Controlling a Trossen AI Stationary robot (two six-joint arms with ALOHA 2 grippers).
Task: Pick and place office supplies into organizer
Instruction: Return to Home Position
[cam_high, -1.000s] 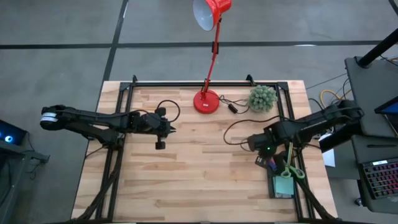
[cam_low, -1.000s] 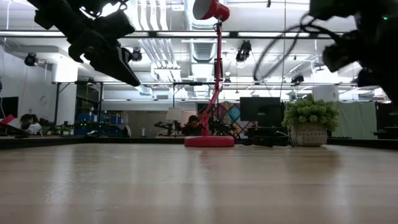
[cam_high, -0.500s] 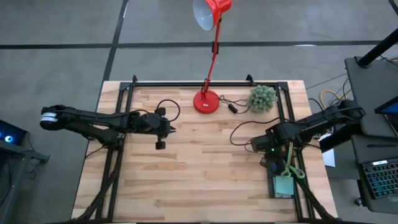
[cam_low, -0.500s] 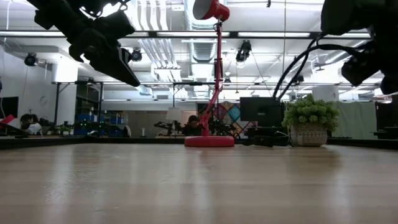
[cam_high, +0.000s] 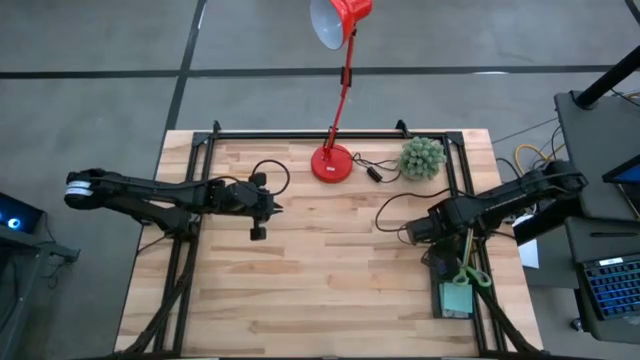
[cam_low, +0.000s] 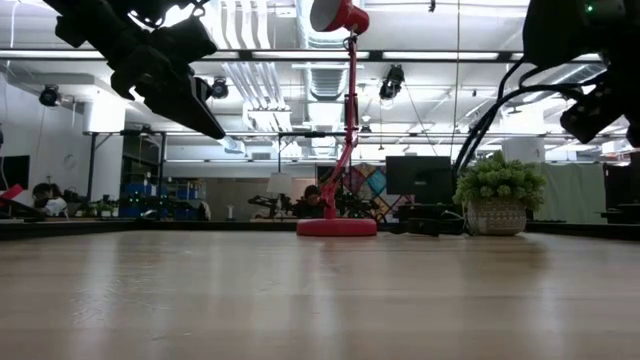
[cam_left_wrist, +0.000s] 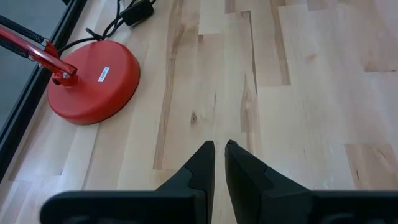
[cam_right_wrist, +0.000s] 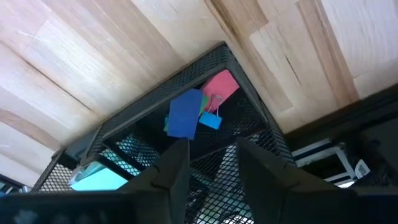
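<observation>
- We find the dark grey-black mesh organizer tray (cam_high: 436, 290) near the right edge of the light wooden table (cam_high: 330, 280). It sits well apart from the red desk lamp (cam_high: 331, 162) and the green fuzzy ball plant (cam_high: 422, 157).
- Inside it lie the green-handled scissors (cam_high: 470, 275) and the light-teal sticky-note pad (cam_high: 457, 297). The right wrist view adds a blue binder clip (cam_right_wrist: 185, 114) resting against a pink piece (cam_right_wrist: 221, 87) in an end compartment.
- The right gripper (cam_right_wrist: 208, 146) hangs above that end of the tray, its fingers apart and holding nothing.
- The left gripper (cam_left_wrist: 219, 146) waits over bare wood on the table's left half, near the lamp's base. Its fingers are drawn together with only a sliver between them, and they hold nothing.
- We judge the clip light, stiff and springy, with a slick body. It is best pinched across its flat sides, not by the wire loops.
- The pad looks light and soft-edged, so we would take it by two opposite edges. The scissors look stiff and heavier, and are best held near the pivot.
- With the supplies we can see sitting in the tray, we judge the placing finished, with only the arm's retreat left.
</observation>
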